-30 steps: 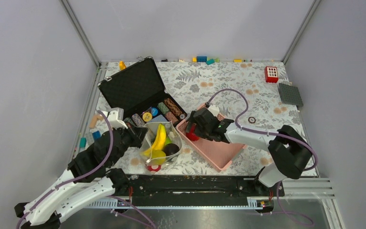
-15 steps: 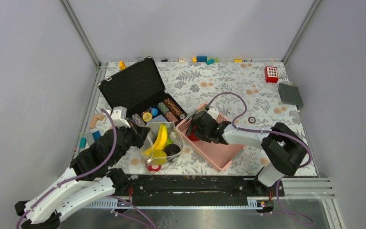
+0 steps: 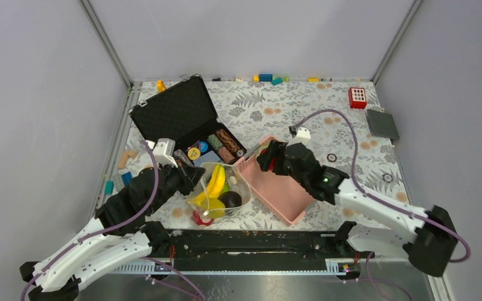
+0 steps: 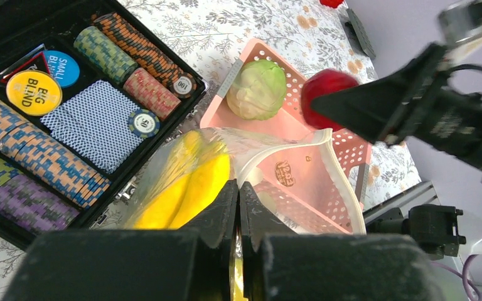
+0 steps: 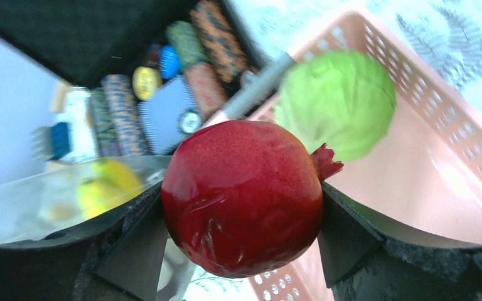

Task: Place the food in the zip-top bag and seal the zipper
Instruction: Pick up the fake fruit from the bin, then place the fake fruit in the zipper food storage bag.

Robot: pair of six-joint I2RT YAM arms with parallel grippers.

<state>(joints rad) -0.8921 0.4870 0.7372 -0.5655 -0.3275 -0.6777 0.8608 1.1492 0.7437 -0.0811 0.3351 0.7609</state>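
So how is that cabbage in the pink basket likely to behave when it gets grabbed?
The cabbage looks round and smooth, so it may roll or slip out of a pinch. It looks wider than the red fruit filling the right gripper, so expect a near-full opening. Loose on the pink basket's flat floor, a nudge would probably shift it.
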